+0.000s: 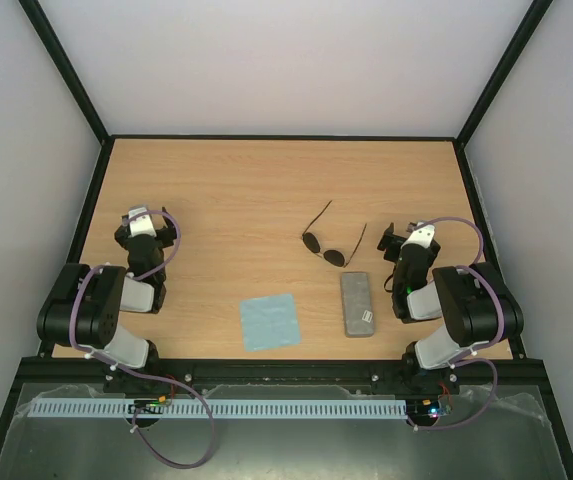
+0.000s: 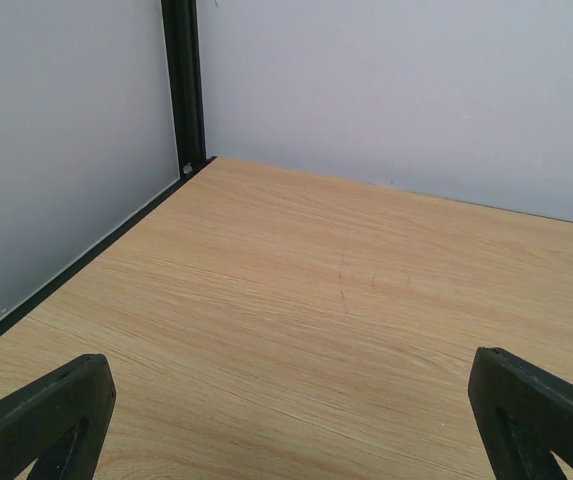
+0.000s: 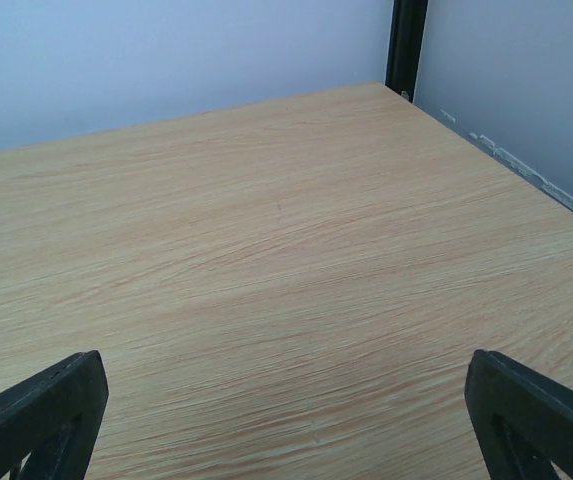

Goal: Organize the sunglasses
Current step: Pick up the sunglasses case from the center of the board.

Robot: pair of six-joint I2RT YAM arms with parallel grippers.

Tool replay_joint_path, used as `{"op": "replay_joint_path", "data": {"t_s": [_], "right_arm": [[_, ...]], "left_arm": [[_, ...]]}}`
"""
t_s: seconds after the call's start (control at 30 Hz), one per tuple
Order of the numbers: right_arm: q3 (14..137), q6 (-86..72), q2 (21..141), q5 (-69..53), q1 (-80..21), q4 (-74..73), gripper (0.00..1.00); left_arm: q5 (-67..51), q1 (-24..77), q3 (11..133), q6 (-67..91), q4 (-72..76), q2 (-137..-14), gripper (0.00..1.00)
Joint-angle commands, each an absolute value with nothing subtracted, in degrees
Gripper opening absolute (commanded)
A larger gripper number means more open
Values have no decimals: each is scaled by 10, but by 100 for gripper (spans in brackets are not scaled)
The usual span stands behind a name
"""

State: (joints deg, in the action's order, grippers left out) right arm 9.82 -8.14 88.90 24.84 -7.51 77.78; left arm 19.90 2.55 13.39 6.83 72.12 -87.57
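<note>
Top external view: we see the sunglasses [image 1: 328,243] lying on the tabletop [image 1: 246,190] right of centre, temple arms spread toward the far side. They sit just beyond the grey case [image 1: 358,304]. A light blue cloth [image 1: 271,321] lies left of the case. Our wrist views show the left end effector [image 2: 286,410] and right end effector [image 3: 286,410] released, fingers wide, holding nothing.

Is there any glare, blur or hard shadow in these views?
Top view: even soft light, no glare, sunglasses sharp, no hard shadows. Left wrist view: table grain crisp, fingers dark, little detail. Right wrist view: the same, no glare.
</note>
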Motion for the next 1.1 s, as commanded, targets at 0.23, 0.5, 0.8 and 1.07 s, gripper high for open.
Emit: {"op": "replay_joint_path", "data": {"t_s": [0.23, 0.5, 0.8, 1.07], "right_arm": [[104, -84, 884, 257, -73, 792, 99], [96, -81, 880, 252, -73, 806, 99], [152, -119, 652, 276, -90, 527, 99], [352, -314, 558, 140, -87, 95, 99]], "left_arm": [[194, 22, 130, 65, 747, -878, 99], [238, 54, 114, 41, 768, -864, 100], [330, 95, 125, 16, 714, -808, 100], [230, 131, 307, 104, 337, -612, 99]]}}
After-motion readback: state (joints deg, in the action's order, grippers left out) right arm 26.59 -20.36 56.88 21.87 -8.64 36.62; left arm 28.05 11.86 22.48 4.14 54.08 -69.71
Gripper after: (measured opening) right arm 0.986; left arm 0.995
